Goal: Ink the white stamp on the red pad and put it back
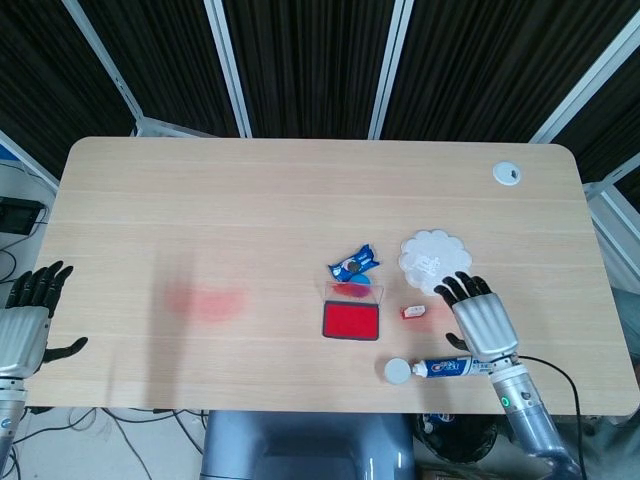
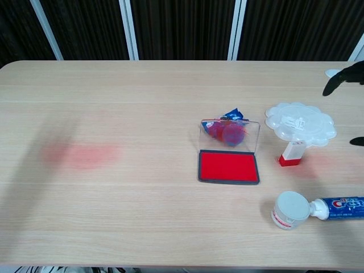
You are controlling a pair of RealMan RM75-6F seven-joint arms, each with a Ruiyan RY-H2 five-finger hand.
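White stamp (image 2: 292, 153) stands on wood table (image 1: 200, 200) by red pad (image 2: 228, 166); right hand (image 1: 482, 318) spread, empty

Bright even overhead light, sharp focus, soft faint shadows on the table (image 1: 250, 200), dark backdrop, no glare

The white stamp (image 2: 293, 153), red-based, stands upright just right of the open red pad (image 2: 228, 166), apart from it.

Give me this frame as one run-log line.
phase: reach | right hand: open, beside stamp, not touching | left hand: open, table edge | pad: lid open | stamp: uninked
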